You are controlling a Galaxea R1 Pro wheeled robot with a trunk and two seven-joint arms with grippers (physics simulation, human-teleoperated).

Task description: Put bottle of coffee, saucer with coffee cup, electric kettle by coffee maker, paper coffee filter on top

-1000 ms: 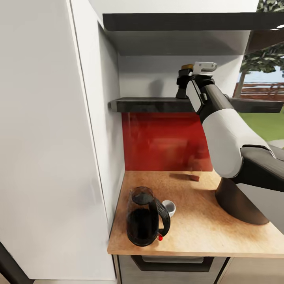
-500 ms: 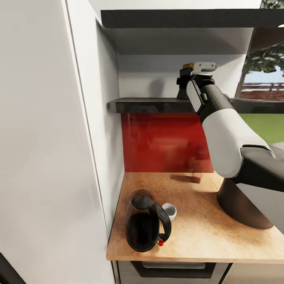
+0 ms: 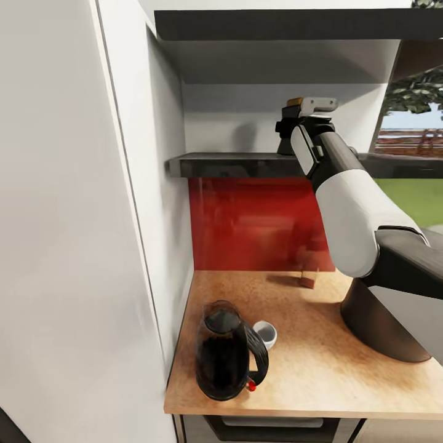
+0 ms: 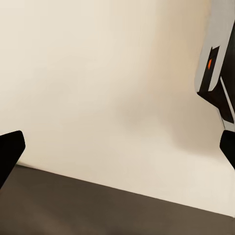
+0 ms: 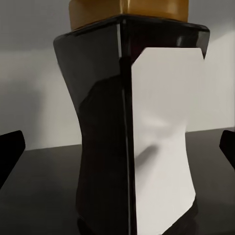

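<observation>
The bottle of coffee (image 5: 132, 132), dark brown with a white label and gold cap, stands on the kitchen shelf (image 3: 234, 163). My right gripper (image 3: 287, 127) is open at the bottle (image 3: 290, 117), its fingertips (image 5: 10, 147) wide apart on either side and not touching it. On the kitchen countertop (image 3: 320, 375) the electric kettle (image 3: 224, 360) stands near the front edge, with the coffee cup (image 3: 266, 334) just behind it. The coffee maker (image 3: 381, 329) is at the right, partly hidden by my right arm. My left gripper (image 4: 117, 147) is open and faces a beige wall. The saucer and the paper coffee filter are out of view.
A tall white cabinet side (image 3: 80, 246) bounds the counter on the left. A red backsplash (image 3: 252, 221) runs under the shelf. A second dark board (image 3: 277, 27) hangs above. A small brown object (image 3: 306, 281) sits at the counter's back. A window is at the right.
The head view has shifted a little, so the counter things sit lower in the picture. My right gripper stays open at the bottle on the shelf.
</observation>
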